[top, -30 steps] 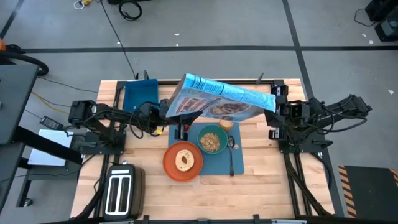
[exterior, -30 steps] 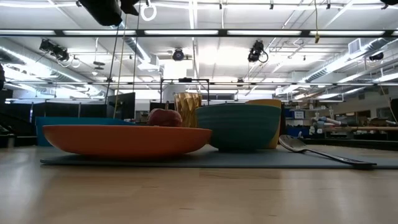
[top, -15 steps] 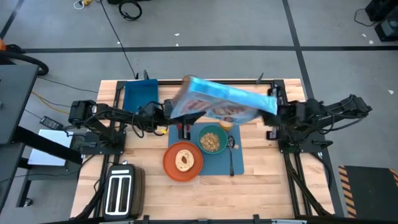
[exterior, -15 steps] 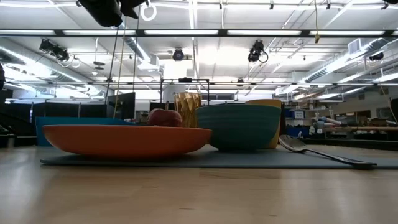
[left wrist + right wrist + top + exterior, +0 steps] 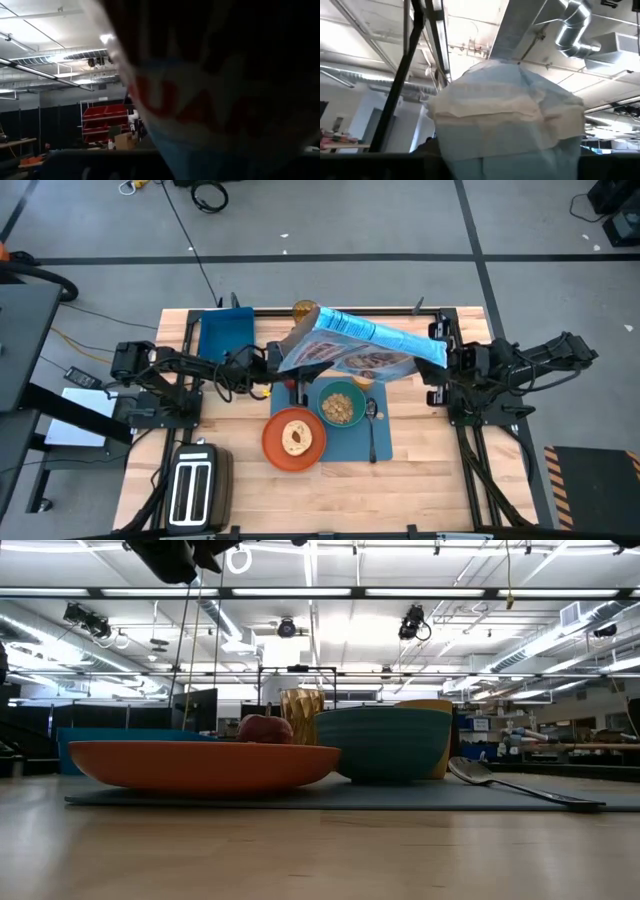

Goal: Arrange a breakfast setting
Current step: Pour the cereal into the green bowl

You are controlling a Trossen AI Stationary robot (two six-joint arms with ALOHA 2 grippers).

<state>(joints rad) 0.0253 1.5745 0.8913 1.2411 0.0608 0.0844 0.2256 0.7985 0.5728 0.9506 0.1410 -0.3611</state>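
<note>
A light-blue cereal box (image 5: pixel 360 345) hangs lengthwise above the table's far middle, between my left gripper (image 5: pixel 272 360) and my right gripper (image 5: pixel 440 355). It fills the left wrist view (image 5: pixel 225 100), and its flapped end shows in the right wrist view (image 5: pixel 505 115). Below it lies the blue placemat (image 5: pixel 352 442). On or by the mat are the orange plate (image 5: pixel 275 442) with the bagel (image 5: pixel 296 438), the teal bowl (image 5: pixel 342 404) holding cereal, and the spoon (image 5: pixel 372 425). The orange cup (image 5: pixel 362 379) is half hidden by the box. The apple (image 5: pixel 262 728) shows clearly only in the low view. My left gripper is on the box's left end (image 5: pixel 288 358), coming level from the table's left; the box partly hides the fingers. The box is lifted clear of the table. My right gripper is at the box's right, flapped end (image 5: pixel 436 348), coming level from the table's right; the place of contact is hidden.
A deep blue bin (image 5: pixel 225 335) stands at the far left. A silver toaster (image 5: pixel 193 485) stands at the near left corner. A yellowish thing (image 5: pixel 305 310) shows at the far edge behind the box. Bare wood lies along the near edge and at the right.
The cereal box has rocked about its length between the two grippers, first lying flatter, then tipping up again. Its far left corner has shifted a little toward the table's right and uncovered the yellowish thing at the far edge. Everything on the placemat has stayed still.
</note>
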